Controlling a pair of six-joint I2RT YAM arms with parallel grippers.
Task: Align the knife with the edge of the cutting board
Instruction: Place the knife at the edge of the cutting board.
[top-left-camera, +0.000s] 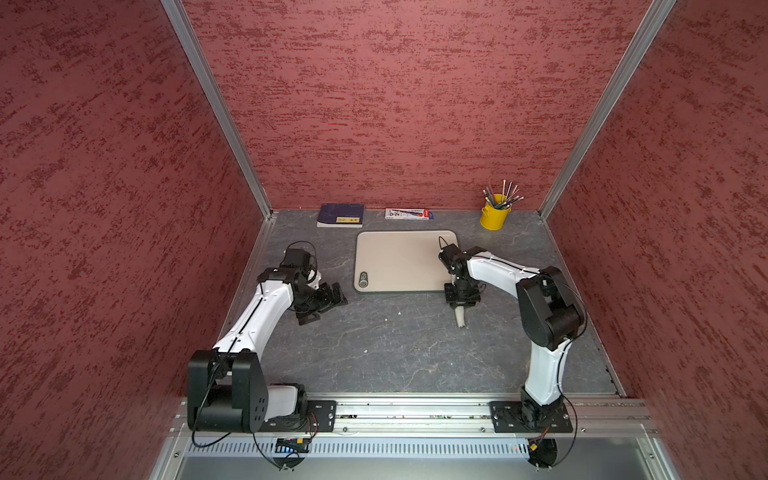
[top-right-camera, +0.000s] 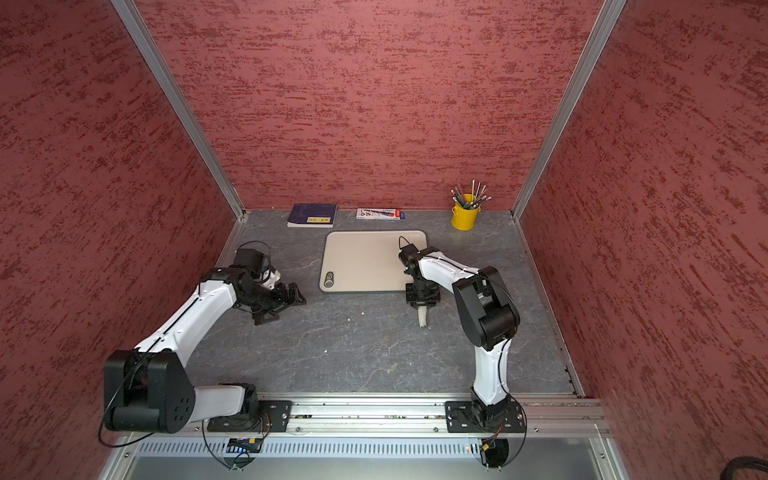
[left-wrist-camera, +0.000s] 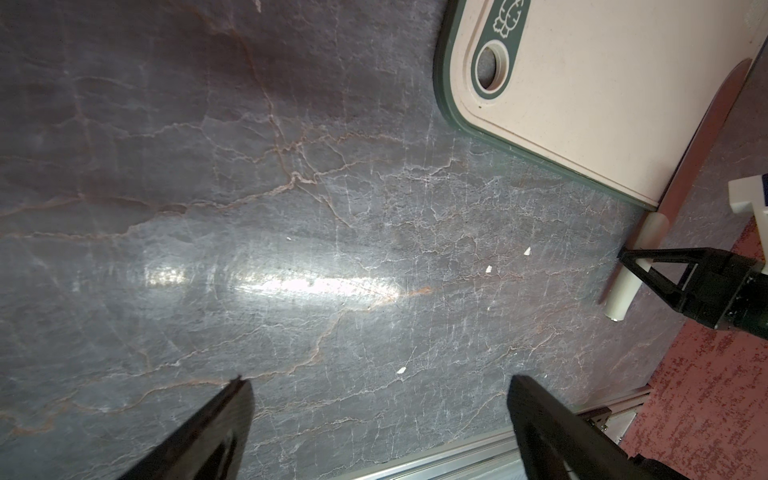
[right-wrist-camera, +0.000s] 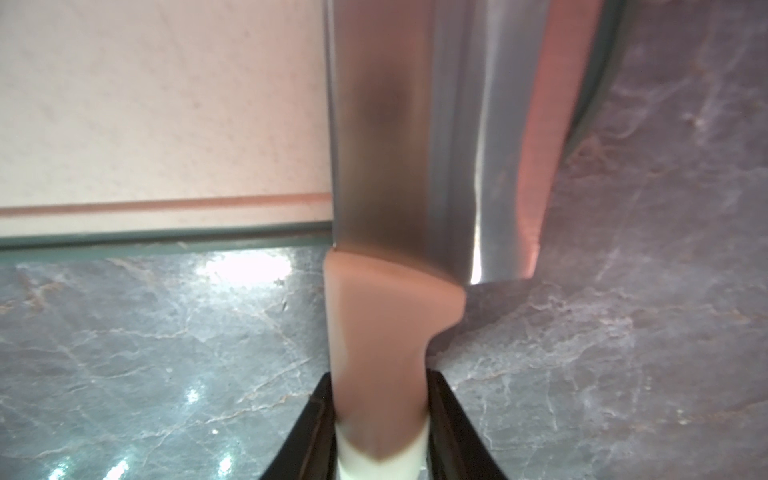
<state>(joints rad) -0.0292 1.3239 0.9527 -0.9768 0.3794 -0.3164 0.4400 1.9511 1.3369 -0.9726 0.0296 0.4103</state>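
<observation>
Clock as seen from above, 12 o'clock at the back wall.

The right arm (top-left-camera: 498, 270) has its elbow raised at 3 o'clock, forearm reaching toward 10 o'clock, wrist bent straight down. The right tool (right-wrist-camera: 380, 376) is clamped on the cream handle of the knife (top-left-camera: 460, 319). The blade lies along the 3 o'clock edge of the cutting board (top-left-camera: 399, 262), tip toward 12. The handle sticks out past the board's 6 o'clock edge, over the bench (top-left-camera: 374, 353).

The left arm (top-left-camera: 257, 311) stretches toward 1 o'clock, held low at the board's 8 o'clock. The left tool (left-wrist-camera: 376, 380) has its jaws spread wide above the bench.
</observation>
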